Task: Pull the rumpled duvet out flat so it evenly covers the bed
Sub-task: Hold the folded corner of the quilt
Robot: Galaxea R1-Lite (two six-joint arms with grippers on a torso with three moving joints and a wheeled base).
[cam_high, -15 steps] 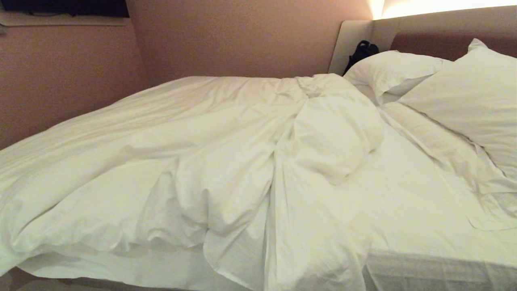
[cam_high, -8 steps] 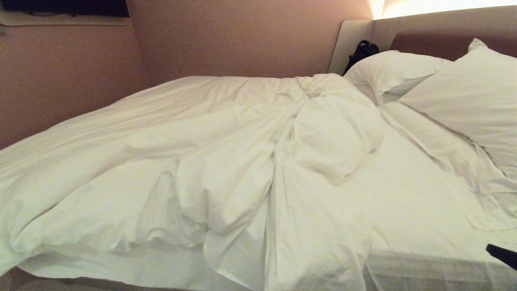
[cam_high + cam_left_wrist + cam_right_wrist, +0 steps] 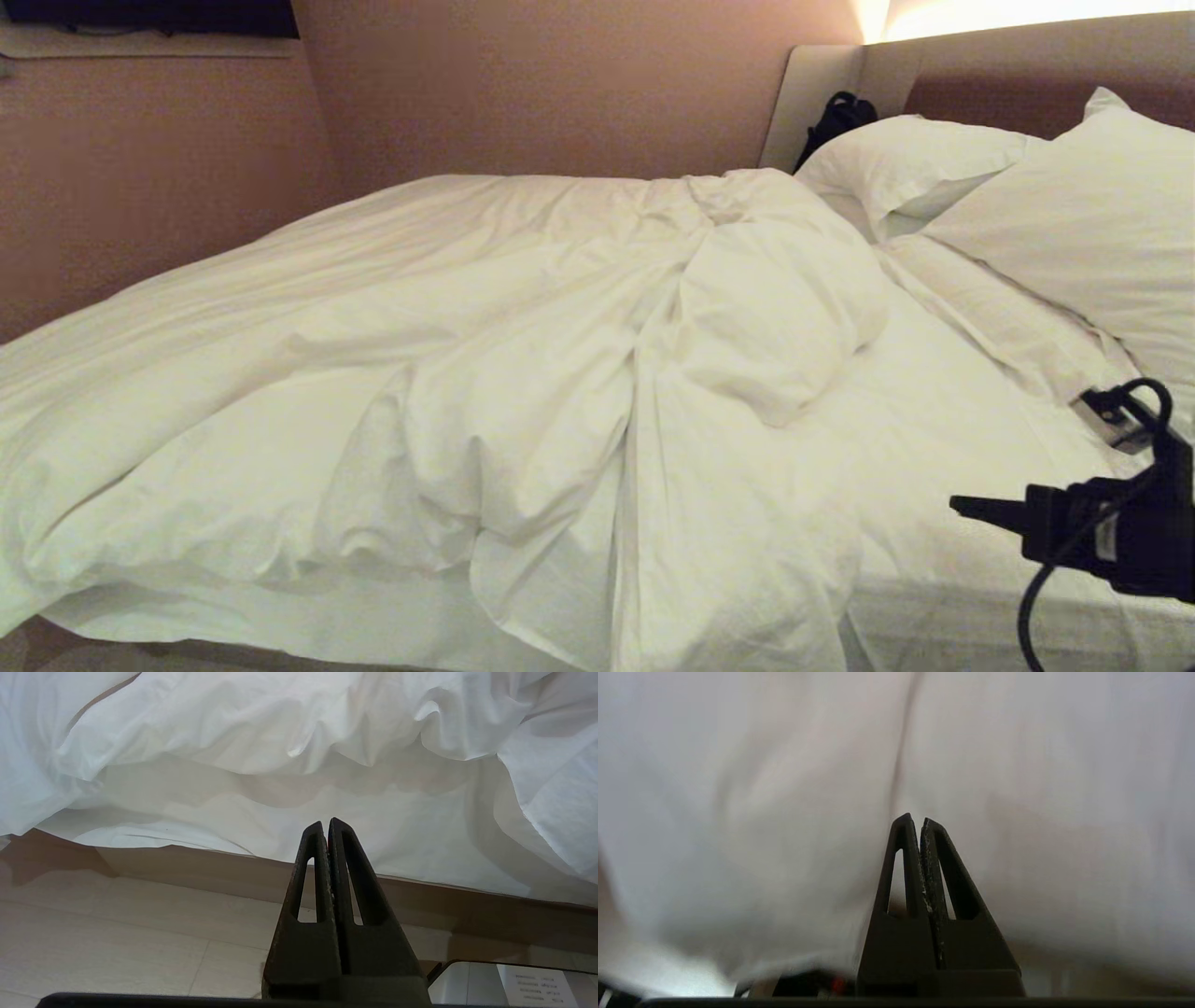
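Presently the duvet (image 3: 485, 373) is found bunched across the bed (image 3: 934, 448), its long ridge running toward the headboard (image 3: 1018, 84). Both the right gripper (image 3: 962, 505) and left gripper (image 3: 325, 823) are clenched, empty.

Two plump white pillows (image 3: 1074, 233) leaned at the far right, the farther pillow (image 3: 910, 159) just beside a black bag (image 3: 834, 119) tucked in the far corner. A pinkish-beige wall (image 3: 560, 93) ran behind. At far left, a dark screen (image 3: 149, 17) hung high. Pale floor tiles (image 3: 117, 942) lay below.
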